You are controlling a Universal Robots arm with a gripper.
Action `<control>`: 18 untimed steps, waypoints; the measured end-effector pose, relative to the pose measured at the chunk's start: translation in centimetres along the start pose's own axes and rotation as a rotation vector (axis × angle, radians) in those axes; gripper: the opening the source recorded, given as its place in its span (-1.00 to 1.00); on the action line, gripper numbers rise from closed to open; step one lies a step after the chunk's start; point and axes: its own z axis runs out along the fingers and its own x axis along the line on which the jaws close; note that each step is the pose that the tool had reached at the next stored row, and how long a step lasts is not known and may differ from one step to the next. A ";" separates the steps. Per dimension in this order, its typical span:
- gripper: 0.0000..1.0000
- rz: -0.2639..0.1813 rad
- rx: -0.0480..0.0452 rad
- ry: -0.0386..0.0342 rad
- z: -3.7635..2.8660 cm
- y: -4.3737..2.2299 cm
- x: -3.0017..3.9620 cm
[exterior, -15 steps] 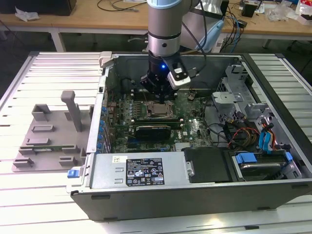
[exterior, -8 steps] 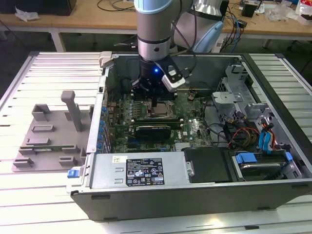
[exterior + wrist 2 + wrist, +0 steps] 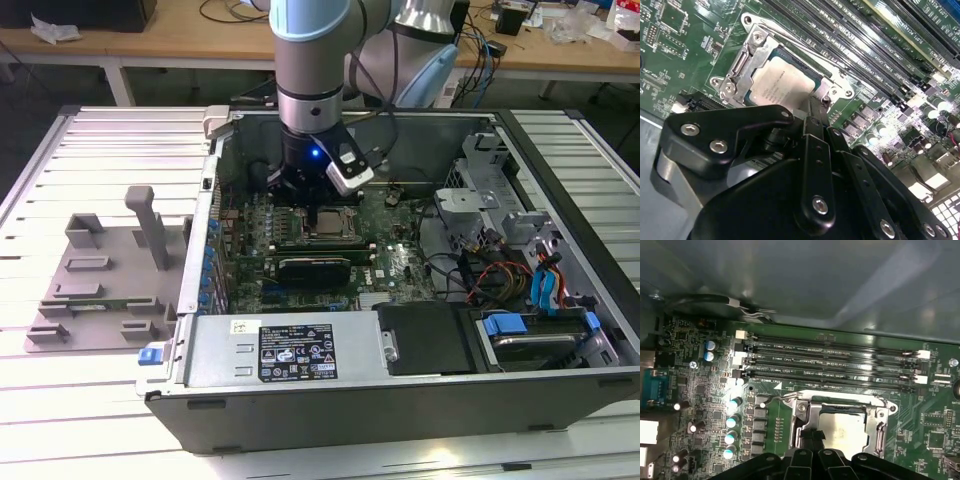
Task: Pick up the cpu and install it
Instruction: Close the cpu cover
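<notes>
The arm [image 3: 310, 60] is reaching straight down into the open computer case [image 3: 230, 345], which is lying on its side on a slatted metal table [image 3: 60, 150]; the gripper [image 3: 318, 215] is hanging low over the green motherboard [image 3: 400, 260], right above the processor socket; the cpu [image 3: 330, 222] is lying flat inside the metal socket frame [image 3: 747, 65], its silver-grey top facing up; in both wrist views the cpu [image 3: 782, 82] [image 3: 845, 427] is sitting squarely within that frame [image 3: 802, 415], with the long memory slots [image 3: 830, 360] running just beside it; the gripper [image 3: 815, 107] [image 3: 813, 437] is showing at the near edge of the chip, its black linkage covering that edge, so I cannot tell whether it is touching the cpu, but it is shut and holding nothing; a grey plastic fixture [image 3: 100, 280] is resting on the table toward the exterior view's left, well apart from the case.
</notes>
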 end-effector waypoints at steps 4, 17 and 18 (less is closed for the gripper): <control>-0.79 0.000 0.0000 -0.0001 0.14 0.02 0.21; -0.79 -0.001 -0.0001 0.0000 0.30 0.03 0.30; -0.79 -0.001 0.0000 0.0000 0.19 0.03 0.30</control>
